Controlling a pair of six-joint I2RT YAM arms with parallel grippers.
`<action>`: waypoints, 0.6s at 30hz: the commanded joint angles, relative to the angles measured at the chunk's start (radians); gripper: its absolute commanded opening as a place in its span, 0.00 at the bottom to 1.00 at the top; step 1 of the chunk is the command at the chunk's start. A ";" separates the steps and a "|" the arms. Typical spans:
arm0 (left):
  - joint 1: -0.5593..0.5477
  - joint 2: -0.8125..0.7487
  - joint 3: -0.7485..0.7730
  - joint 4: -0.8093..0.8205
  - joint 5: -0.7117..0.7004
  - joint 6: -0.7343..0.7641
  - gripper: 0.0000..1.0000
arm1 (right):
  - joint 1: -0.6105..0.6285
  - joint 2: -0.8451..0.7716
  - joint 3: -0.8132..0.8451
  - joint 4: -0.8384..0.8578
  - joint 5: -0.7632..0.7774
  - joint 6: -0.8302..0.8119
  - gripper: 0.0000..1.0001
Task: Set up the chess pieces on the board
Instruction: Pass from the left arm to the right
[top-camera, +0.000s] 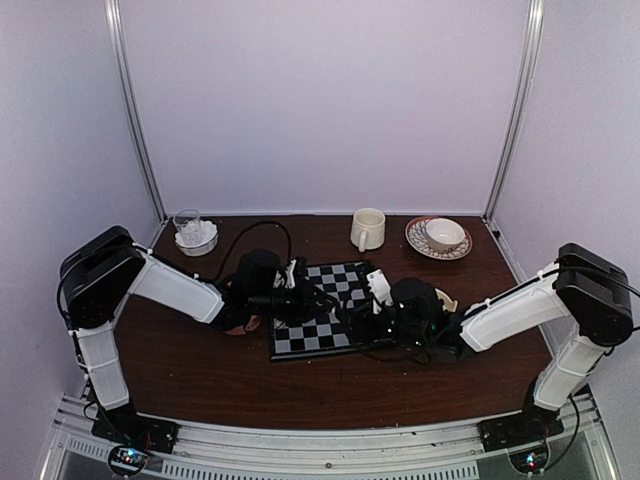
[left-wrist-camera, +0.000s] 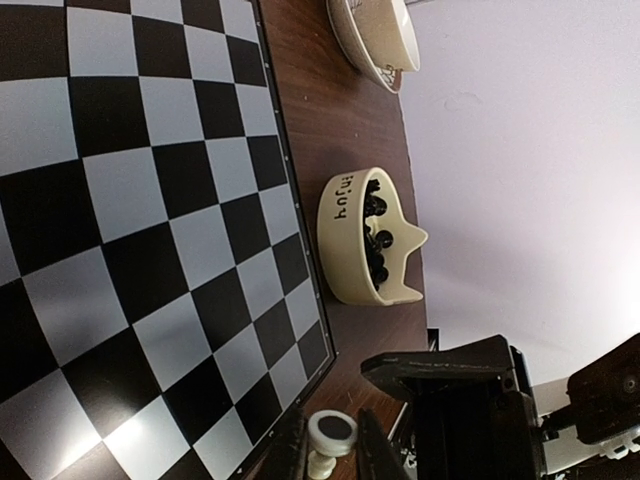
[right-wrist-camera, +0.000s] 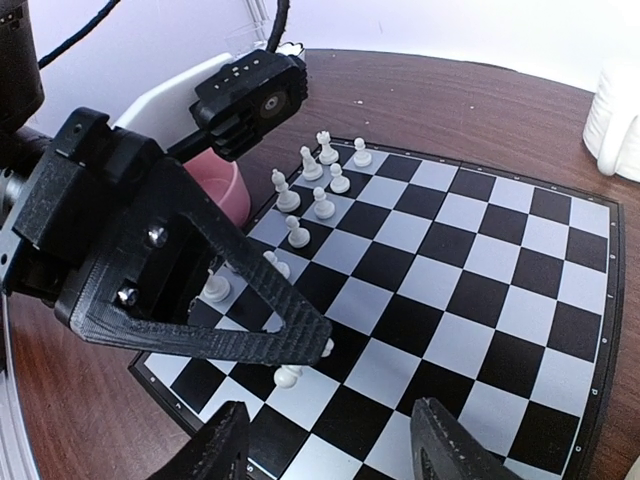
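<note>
The chessboard (top-camera: 330, 325) lies mid-table; it also shows in the left wrist view (left-wrist-camera: 130, 200) and the right wrist view (right-wrist-camera: 450, 260). Several white pieces (right-wrist-camera: 320, 190) stand on the two rows along its left edge. My left gripper (top-camera: 303, 298) (left-wrist-camera: 333, 450) is shut on a white piece (left-wrist-camera: 332, 432) (right-wrist-camera: 288, 376), held tilted above the middle of the board. My right gripper (top-camera: 366, 310) (right-wrist-camera: 335, 450) is open and empty above the board's right side. A cream bowl (left-wrist-camera: 350, 250) right of the board holds black pieces (left-wrist-camera: 376, 240).
A pink bowl (right-wrist-camera: 215, 190) stands at the board's left edge under the left arm. A cream mug (top-camera: 367, 228), a cup on a patterned saucer (top-camera: 440, 238) and a glass dish of white things (top-camera: 195, 236) stand at the back.
</note>
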 joint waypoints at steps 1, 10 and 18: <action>-0.012 -0.007 -0.001 0.067 -0.006 -0.019 0.15 | -0.005 0.001 0.031 0.021 -0.071 0.001 0.56; -0.028 -0.012 0.008 0.061 -0.011 -0.030 0.15 | -0.017 0.056 0.088 -0.008 -0.099 0.020 0.47; -0.031 -0.025 -0.003 0.068 -0.006 -0.036 0.15 | -0.060 0.089 0.071 0.076 -0.198 0.075 0.28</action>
